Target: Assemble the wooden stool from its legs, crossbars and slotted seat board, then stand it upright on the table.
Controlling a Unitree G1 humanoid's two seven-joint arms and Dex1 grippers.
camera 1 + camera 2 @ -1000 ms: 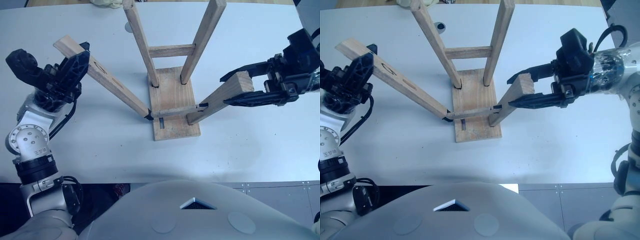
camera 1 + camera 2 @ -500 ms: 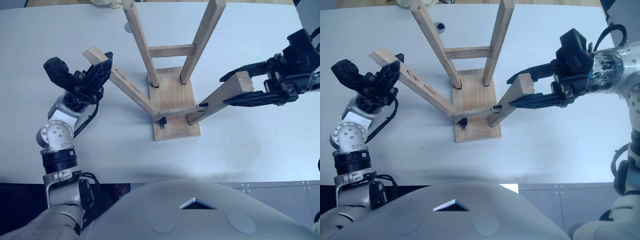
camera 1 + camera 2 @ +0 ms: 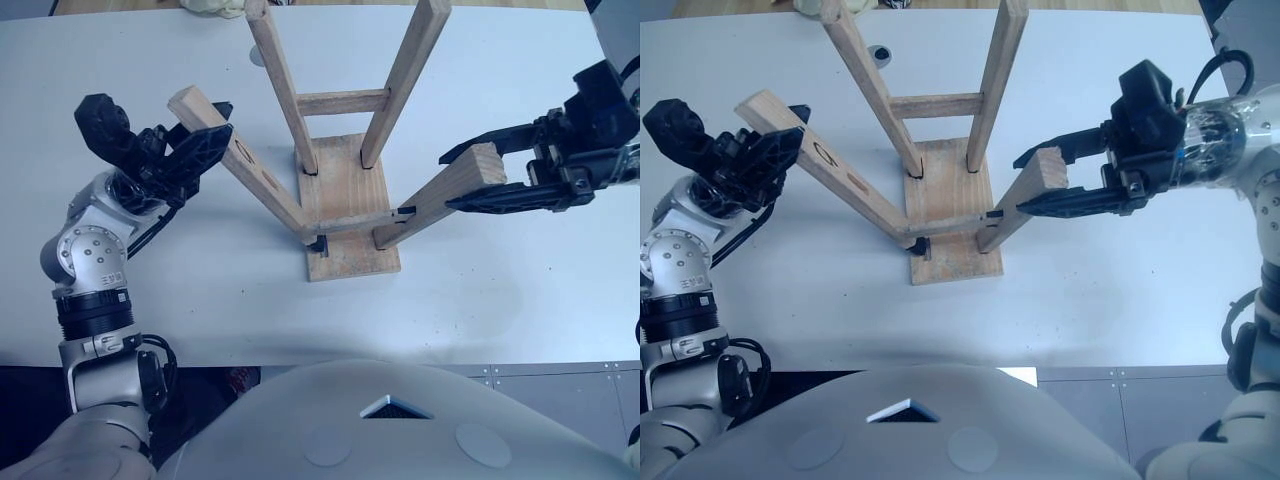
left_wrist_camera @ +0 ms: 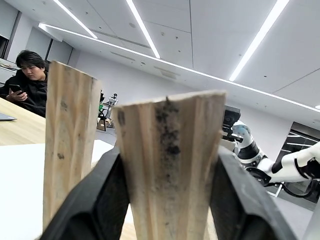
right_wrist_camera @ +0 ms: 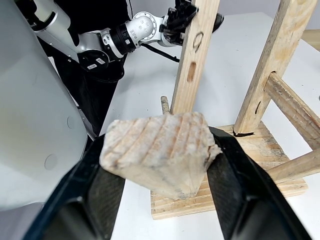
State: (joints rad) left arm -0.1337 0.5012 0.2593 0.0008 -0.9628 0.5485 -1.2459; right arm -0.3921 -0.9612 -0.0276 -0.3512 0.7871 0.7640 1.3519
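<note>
The slotted seat board (image 3: 345,250) lies flat on the white table. Two legs (image 3: 282,85) (image 3: 405,75) stand in its far slots, joined by a crossbar (image 3: 343,101). My left gripper (image 3: 205,135) is shut on the upper end of a third leg (image 3: 250,175), which slants down to the board's near left corner. My right gripper (image 3: 450,180) is shut on the top of a fourth leg (image 3: 430,205), which leans toward the board's near right side. A thin crossbar (image 3: 355,220) links these two legs low down. The wrist views show each gripped leg end (image 4: 170,165) (image 5: 160,150) between black fingers.
A small round object (image 3: 878,50) sits on the table behind the standing legs, and a yellowish thing (image 3: 215,5) lies at the far edge. Bare table surface (image 3: 500,290) spreads to the right and front of the board.
My left arm has swung its leg inward and steeper. The leg's lower end has slid onto the board's near left corner. The right arm and its leg have kept still.
</note>
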